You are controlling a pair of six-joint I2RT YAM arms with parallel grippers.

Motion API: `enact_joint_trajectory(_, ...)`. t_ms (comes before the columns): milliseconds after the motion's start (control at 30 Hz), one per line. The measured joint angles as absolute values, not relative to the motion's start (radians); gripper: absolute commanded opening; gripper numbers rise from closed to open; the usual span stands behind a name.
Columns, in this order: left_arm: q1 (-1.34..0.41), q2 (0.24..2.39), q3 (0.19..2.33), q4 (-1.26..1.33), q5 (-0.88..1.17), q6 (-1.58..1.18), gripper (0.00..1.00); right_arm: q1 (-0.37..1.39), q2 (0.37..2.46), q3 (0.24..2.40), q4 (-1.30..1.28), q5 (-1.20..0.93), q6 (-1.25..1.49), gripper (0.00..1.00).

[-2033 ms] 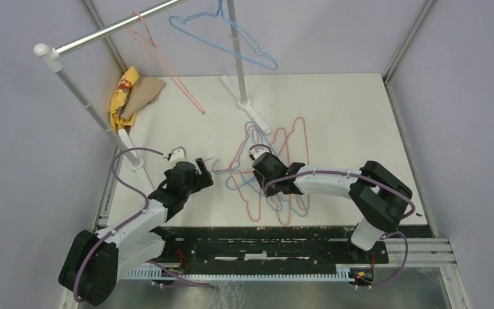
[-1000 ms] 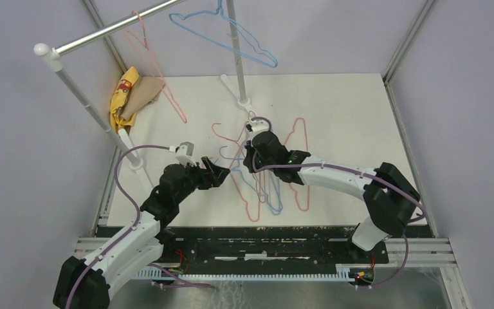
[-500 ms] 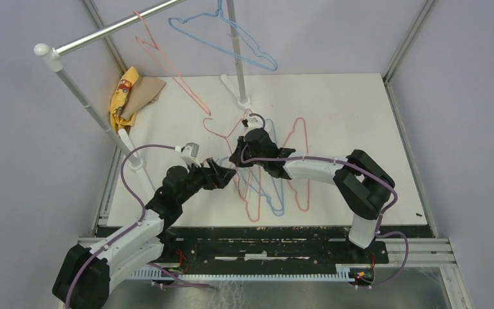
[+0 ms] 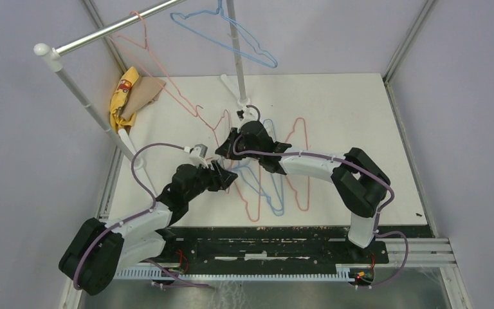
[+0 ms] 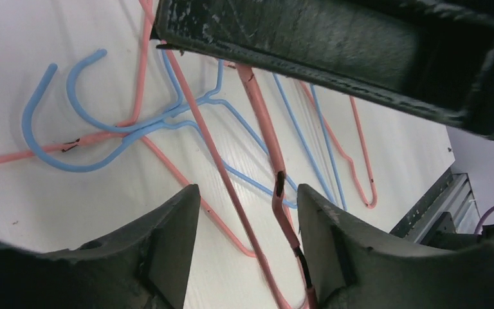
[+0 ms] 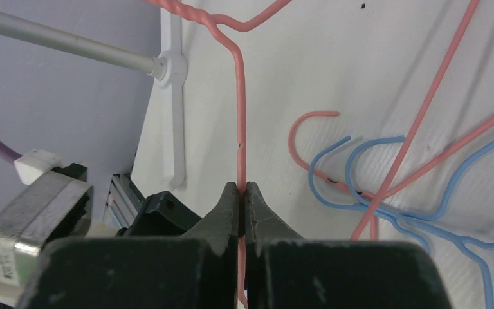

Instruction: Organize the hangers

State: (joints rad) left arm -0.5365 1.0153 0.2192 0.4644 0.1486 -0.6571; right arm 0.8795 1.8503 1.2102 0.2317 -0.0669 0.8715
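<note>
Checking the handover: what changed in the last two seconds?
The right gripper, shut on a pink hanger, carried it out of the pile, away and leftward. The left gripper reached in and now straddles pink wire just below it, jaws open. The blue hanger on the rail and the yellow cloth stayed put.
</note>
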Motion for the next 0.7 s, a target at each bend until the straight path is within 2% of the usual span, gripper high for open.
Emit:
enact_joint_trajectory(167, -0.550, 1.099, 0.221, 0.500, 0.150, -0.658, 0.33, 0.884, 1.845, 1.208, 0.228, -0.076, 0.894, 0.01)
enact_joint_trajectory(267, -0.557, 1.129, 0.225, 0.505, 0.151, -0.659, 0.08, 0.886, 1.837, 1.197, 0.224, -0.072, 0.893, 0.01)
enact_joint_trajectory(300, -0.559, 1.134, 0.229, 0.503, 0.151, -0.660, 0.04, 0.885, 1.835, 1.193, 0.222, -0.070, 0.893, 0.01)
enact_joint_trajectory(433, -0.573, 1.122, 0.247, 0.458, 0.137, -0.661, 0.03, 0.885, 1.824, 1.184, 0.216, -0.059, 0.888, 0.02)
enact_joint_trajectory(467, -0.576, 1.110, 0.253, 0.437, 0.129, -0.661, 0.03, 0.885, 1.819, 1.180, 0.216, -0.059, 0.886, 0.06)
enact_joint_trajectory(600, -0.595, 1.010, 0.292, 0.274, 0.049, -0.661, 0.03, 0.888, 1.790, 1.179, 0.208, -0.055, 0.865, 0.47)
enact_joint_trajectory(700, -0.582, 0.929, 0.335, 0.113, -0.115, -0.677, 0.03, 0.890, 1.753, 1.179, 0.147, -0.045, 0.829, 0.69)
